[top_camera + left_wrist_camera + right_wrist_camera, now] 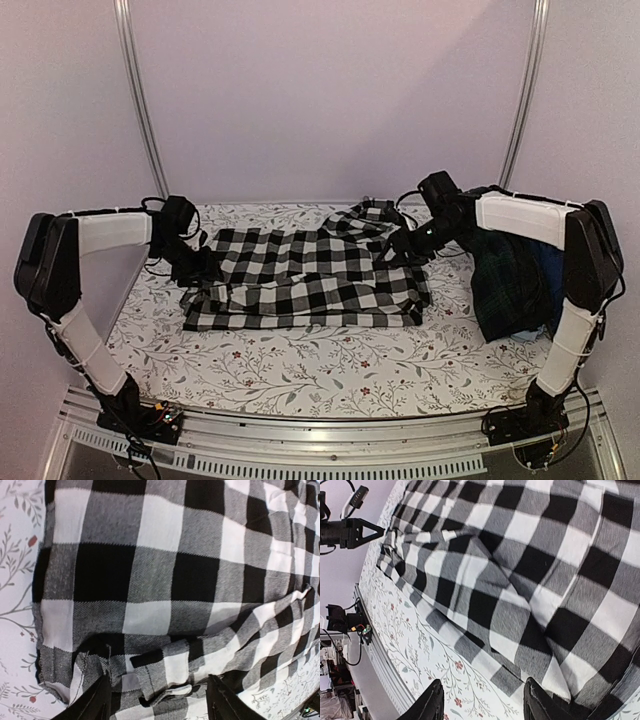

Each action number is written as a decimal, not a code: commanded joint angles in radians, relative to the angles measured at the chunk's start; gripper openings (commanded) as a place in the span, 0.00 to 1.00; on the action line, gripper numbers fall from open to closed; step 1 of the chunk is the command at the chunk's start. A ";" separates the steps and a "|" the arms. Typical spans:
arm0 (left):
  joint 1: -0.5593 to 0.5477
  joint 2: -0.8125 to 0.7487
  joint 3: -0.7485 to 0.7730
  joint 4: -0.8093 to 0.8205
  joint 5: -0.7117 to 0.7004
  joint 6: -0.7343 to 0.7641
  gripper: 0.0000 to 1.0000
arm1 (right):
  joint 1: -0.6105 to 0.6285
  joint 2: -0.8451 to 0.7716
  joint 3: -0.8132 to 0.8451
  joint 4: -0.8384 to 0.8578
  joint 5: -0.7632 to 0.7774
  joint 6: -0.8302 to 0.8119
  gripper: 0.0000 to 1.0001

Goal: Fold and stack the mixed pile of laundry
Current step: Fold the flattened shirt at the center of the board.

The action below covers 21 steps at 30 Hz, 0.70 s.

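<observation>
Both stood open, left gripper (157, 702) and right gripper (480, 700), at opposite ends of the shirt (310, 280). Mid-fold, I judged; next you needed hem pinches.

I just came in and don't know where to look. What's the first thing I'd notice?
The black-and-white checked shirt spread across the middle of the flowery table covering. The left arm and right arm reach in at its two ends, and a dark plaid garment sits heaped on the right.
</observation>
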 commanded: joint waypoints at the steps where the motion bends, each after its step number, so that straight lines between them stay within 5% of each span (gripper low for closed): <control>1: -0.029 0.006 0.091 0.034 0.020 0.012 0.65 | -0.001 0.111 0.136 -0.001 0.044 0.031 0.54; 10: -0.060 0.192 0.100 0.091 0.033 -0.038 0.61 | -0.002 0.356 0.210 -0.001 0.044 0.028 0.53; 21: -0.133 0.105 -0.133 0.081 0.045 -0.077 0.59 | 0.006 0.261 -0.077 0.008 0.093 -0.007 0.52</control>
